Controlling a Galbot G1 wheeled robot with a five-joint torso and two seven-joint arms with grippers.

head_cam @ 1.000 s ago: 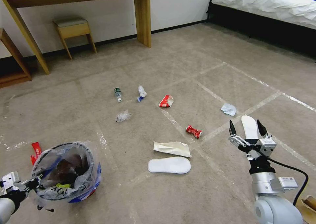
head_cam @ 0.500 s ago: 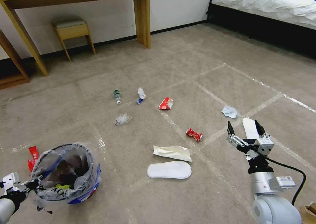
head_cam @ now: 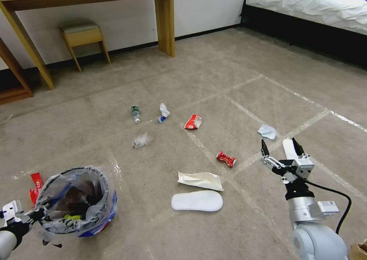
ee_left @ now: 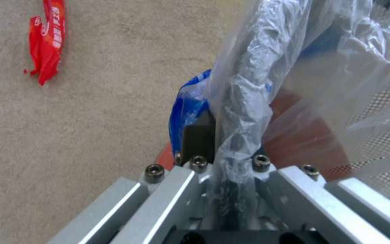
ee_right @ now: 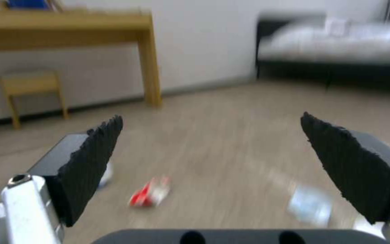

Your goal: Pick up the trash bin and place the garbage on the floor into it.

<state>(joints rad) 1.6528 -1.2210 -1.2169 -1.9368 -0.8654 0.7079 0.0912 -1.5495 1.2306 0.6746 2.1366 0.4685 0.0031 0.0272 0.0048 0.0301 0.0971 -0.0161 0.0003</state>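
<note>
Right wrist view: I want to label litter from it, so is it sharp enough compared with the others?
Right wrist view: blurred; the red wrapper is smeared. Head view: sharp, edges bent. Left wrist view: carpet crisp, the trash bin liner soft.

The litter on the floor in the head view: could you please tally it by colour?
Red: 3 (wrapper, pack, can)
White or cream: 4 (left insole, right insole, paper, wad)
Pale blue: 1 (tissue)
Clear: 2 (bottle, plastic)
Brown: 1 (bag)
Total: 11
</note>
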